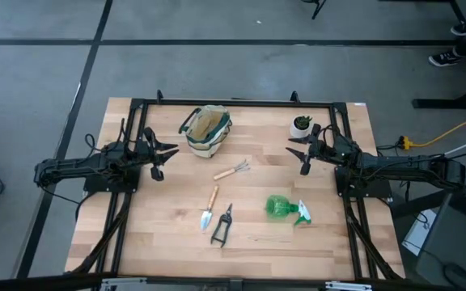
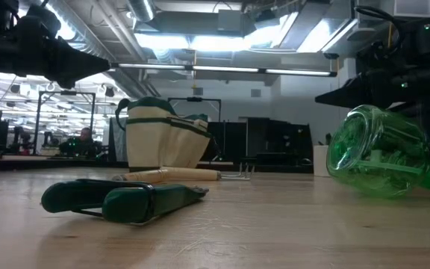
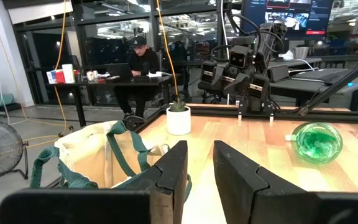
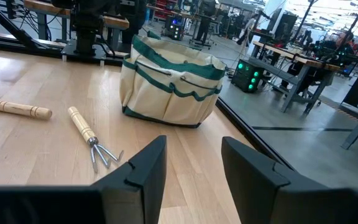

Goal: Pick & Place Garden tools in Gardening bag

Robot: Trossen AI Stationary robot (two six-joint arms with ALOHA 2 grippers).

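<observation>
Wooden worktop (image 1: 160, 242) carries all four tools, none of them in the bag (image 1: 207, 129). That beige bag with green trim stands upright near the far edge, left of centre in the high view, its mouth facing up. The rake (image 1: 232, 170) lies just in front of it toward the middle, tines pointing right. Nearer the front edge the trowel (image 1: 209, 208) lies with its wooden handle pointing away and its blade toward the front; the green-handled shears (image 1: 222, 225) lie just beside it on the right, close but apart. The green bottle (image 1: 280, 208) lies on its side right of the shears, white trigger toward the right edge. A small plant (image 1: 302, 124) in a white pot stands near the far right corner.

Left pincer (image 1: 166, 157) hovers above the worktop at the left side, level with the bag and pointing toward the middle; its wrist view shows the two dark fingers (image 3: 169, 180) parted by a narrow gap with nothing between them. Right pincer (image 1: 299, 156) hovers at the right side just beside the plant, pointing inward; its fingers (image 4: 143, 168) stand apart, empty, with the rake and bag ahead of them.

Beyond the worktop, the left wrist view shows a person (image 3: 138, 65) seated at a desk.
</observation>
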